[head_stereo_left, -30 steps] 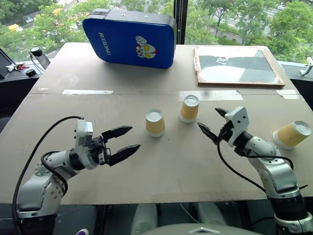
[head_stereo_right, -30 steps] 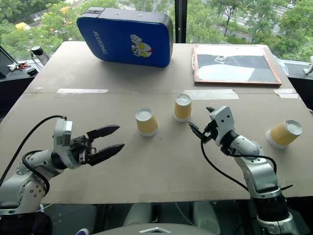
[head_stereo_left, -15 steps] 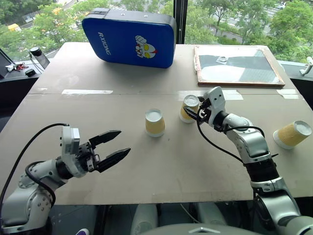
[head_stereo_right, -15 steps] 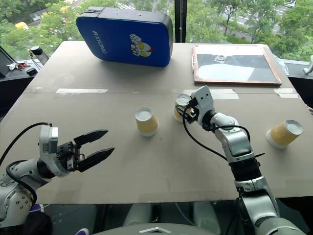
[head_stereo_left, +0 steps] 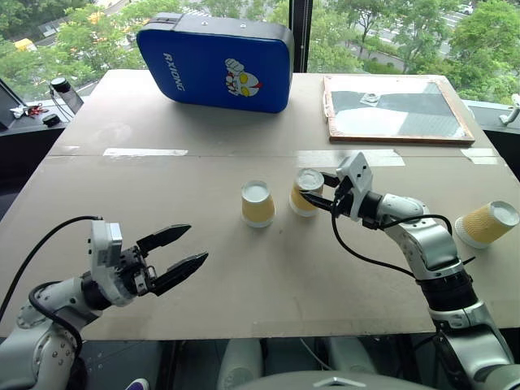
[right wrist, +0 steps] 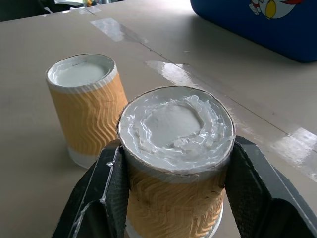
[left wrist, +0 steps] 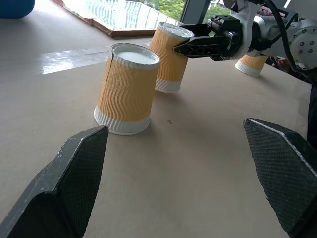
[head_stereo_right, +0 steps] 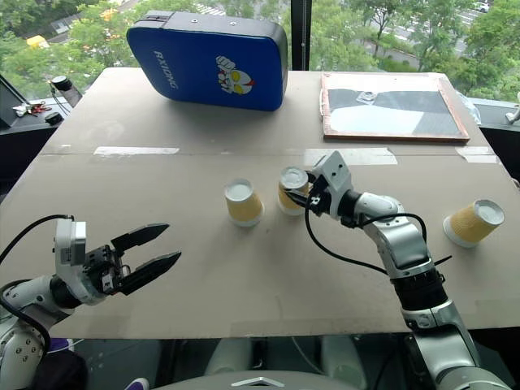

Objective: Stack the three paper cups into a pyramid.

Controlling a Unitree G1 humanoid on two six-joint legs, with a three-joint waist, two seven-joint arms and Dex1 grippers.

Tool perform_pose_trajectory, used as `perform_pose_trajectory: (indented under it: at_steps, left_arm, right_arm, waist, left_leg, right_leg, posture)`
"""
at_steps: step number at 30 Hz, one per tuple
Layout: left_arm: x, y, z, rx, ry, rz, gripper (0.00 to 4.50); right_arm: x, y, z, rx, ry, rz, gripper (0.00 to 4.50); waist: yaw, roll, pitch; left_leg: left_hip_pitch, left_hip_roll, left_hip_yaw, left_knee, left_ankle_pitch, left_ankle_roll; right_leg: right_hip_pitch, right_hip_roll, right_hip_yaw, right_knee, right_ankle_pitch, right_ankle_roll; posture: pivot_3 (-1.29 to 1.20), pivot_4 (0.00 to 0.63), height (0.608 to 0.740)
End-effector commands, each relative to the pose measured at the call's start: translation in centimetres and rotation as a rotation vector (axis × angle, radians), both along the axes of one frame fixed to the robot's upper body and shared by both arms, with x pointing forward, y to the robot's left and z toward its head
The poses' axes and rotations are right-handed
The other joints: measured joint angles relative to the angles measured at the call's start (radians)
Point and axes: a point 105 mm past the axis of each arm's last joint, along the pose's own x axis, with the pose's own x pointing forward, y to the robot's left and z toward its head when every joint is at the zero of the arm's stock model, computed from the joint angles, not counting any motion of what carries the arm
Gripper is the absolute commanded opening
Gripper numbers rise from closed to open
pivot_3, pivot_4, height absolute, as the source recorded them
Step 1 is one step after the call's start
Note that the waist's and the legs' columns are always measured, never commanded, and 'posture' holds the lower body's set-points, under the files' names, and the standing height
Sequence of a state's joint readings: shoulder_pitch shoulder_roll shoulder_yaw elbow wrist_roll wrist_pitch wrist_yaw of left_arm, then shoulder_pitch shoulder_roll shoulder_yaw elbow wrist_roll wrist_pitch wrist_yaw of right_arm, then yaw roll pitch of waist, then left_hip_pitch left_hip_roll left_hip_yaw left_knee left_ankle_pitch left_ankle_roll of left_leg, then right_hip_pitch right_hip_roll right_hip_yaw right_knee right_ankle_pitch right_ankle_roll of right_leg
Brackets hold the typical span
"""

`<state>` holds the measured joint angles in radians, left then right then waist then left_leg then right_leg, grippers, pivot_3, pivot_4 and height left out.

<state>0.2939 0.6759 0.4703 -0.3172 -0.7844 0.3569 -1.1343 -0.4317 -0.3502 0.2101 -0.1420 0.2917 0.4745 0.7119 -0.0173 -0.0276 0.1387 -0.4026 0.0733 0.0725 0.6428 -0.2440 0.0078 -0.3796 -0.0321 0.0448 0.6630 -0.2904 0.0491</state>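
- Presently, three small tapered paper cups with yellow-tan ribbed sides and white rims are seen on the flat tan cardboard-covered table (head_stereo_left: 268, 284); all three are inverted, white bases up, and no pyramid has been formed.
- The middle cup (head_stereo_left: 306, 192) is clamped by the right gripper (head_stereo_left: 315, 191), one black finger being pressed against each side just under the upturned base, as shown closely in the right wrist view, where the gripped cup (right wrist: 176, 163) sits between both fingers (right wrist: 101, 198).
- That cup is seen upright.
- A second cup (head_stereo_left: 257, 203) is stood upright at about 9 o'clock from the gripped one, near it but apart, with a gap of bare table between.
- The third cup (head_stereo_left: 487, 224) is found well apart at about 3 o'clock, near the table's right edge, standing upright.
- The left gripper (head_stereo_left: 180, 251) is held above the table's near left part, at about 7 o'clock from the second cup, with its two black fingers spread wide and nothing between them; in the left wrist view both nearby cups are framed between those fingers (left wrist: 74, 183).
- A blue padded case with a cartoon print (head_stereo_left: 216, 61) is set at the far edge, at 12 o'clock.
- A wood-framed flat board (head_stereo_left: 394, 110) is laid at roughly 1 o'clock.
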Motion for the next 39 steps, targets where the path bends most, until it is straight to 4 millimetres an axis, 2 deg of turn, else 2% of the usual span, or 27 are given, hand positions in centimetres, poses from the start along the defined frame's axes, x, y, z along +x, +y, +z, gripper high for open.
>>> perform_pose_trajectory:
  at_steps: [1, 8, 16, 30, 32, 35, 36, 39]
  left_arm:
    - [0.0, 0.4, 0.9, 0.014, -0.049, 0.003, 4.50]
    - [0.0, 0.5, 0.9, 0.015, -0.051, 0.004, 4.50]
    - [-0.5, 0.8, 0.9, 0.017, -0.048, -0.001, 4.50]
    - [-1.5, 0.9, 1.0, 0.019, -0.072, -0.069, 4.50]
    - [-1.6, 0.8, 1.0, 0.020, -0.071, -0.082, 4.50]
    - [-1.6, 0.6, 1.0, 0.018, -0.066, -0.109, 4.50]
    - [-1.7, 0.4, 1.1, 0.015, -0.062, -0.129, 4.50]
    - [-1.7, 0.1, 1.2, 0.016, -0.062, -0.166, 4.50]
  right_arm:
    - [-1.1, 0.5, 0.9, -0.008, -0.059, 0.042, 1.94]
    - [-2.0, 1.2, 0.1, -0.030, -0.059, 0.062, 1.94]
    - [-2.4, 2.1, 0.1, -0.026, -0.054, 0.083, 1.94]
    - [-2.2, 2.8, -0.7, -0.019, -0.017, 0.075, 1.94]
    - [-1.9, 2.6, -0.8, -0.022, -0.021, 0.062, 3.01]
    - [-1.9, 1.9, -0.6, -0.035, -0.053, 0.054, 4.25]
    - [-1.9, 1.4, -0.2, -0.039, -0.075, 0.045, 4.44]
    - [-2.3, 0.1, 0.8, -0.038, -0.117, 0.028, 4.44]
  waist:
    - [0.000, 0.000, 0.000]
    - [0.000, 0.000, 0.000]
    - [0.000, 0.000, 0.000]
    - [0.000, -0.001, 0.001]
    - [0.000, -0.001, 0.000]
    - [0.000, -0.001, 0.001]
    - [0.001, -0.001, 0.001]
    - [0.004, -0.001, 0.002]
  left_leg:
    - [0.000, 0.000, 0.000, 0.000, 0.000, 0.000]
    - [0.000, 0.000, 0.000, 0.000, 0.000, 0.000]
    - [0.000, 0.000, 0.000, 0.000, 0.000, 0.000]
    - [0.000, 0.000, 0.000, 0.000, 0.000, 0.000]
    - [0.000, 0.000, 0.000, 0.000, 0.000, 0.000]
    - [0.000, 0.000, 0.000, 0.000, 0.000, 0.000]
    - [0.000, 0.000, 0.000, 0.000, 0.000, 0.000]
    - [0.000, 0.000, 0.000, 0.000, 0.000, 0.000]
  right_leg:
    - [0.000, 0.000, 0.000, 0.000, 0.000, 0.000]
    - [0.000, 0.000, 0.000, 0.000, 0.000, 0.000]
    - [0.000, 0.000, 0.000, 0.000, 0.000, 0.000]
    - [0.000, 0.000, 0.000, 0.000, 0.000, 0.000]
    - [0.000, 0.000, 0.000, 0.000, 0.000, 0.000]
    - [0.000, 0.000, 0.000, 0.000, 0.000, 0.000]
    - [0.000, 0.000, 0.000, 0.000, 0.000, 0.000]
    - [0.000, -0.001, -0.001, -0.001, 0.000, 0.000]
  posture:
    - [0.00, 0.150, 0.740]
    - [0.00, 0.150, 0.740]
    - [0.00, 0.150, 0.740]
    - [0.00, 0.150, 0.740]
    - [0.00, 0.150, 0.740]
    - [0.00, 0.150, 0.740]
    - [0.00, 0.150, 0.740]
    - [0.00, 0.150, 0.740]
